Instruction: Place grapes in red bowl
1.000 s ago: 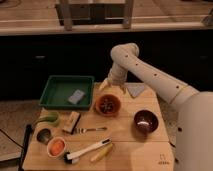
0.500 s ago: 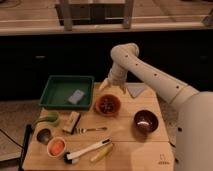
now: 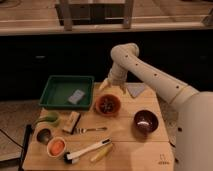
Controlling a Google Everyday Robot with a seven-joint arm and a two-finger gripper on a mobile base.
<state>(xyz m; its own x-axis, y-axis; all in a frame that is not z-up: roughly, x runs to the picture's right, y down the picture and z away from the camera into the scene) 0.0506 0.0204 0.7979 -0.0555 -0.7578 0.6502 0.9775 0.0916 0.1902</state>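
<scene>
The red bowl point(image 3: 108, 104) sits near the middle of the wooden table. The grapes point(image 3: 106, 104) lie inside it as a dark lumpy bunch. My gripper point(image 3: 106, 85) hangs at the end of the white arm well above the bowl, clear of the grapes. It holds nothing that I can see.
A green tray point(image 3: 66, 91) with a grey sponge stands at the left. A dark maroon bowl point(image 3: 145, 121) is at the right. A small pale bowl with orange contents point(image 3: 56, 147), a fork point(image 3: 90, 130), a brush point(image 3: 87, 150) and a wooden block point(image 3: 72, 121) lie in front.
</scene>
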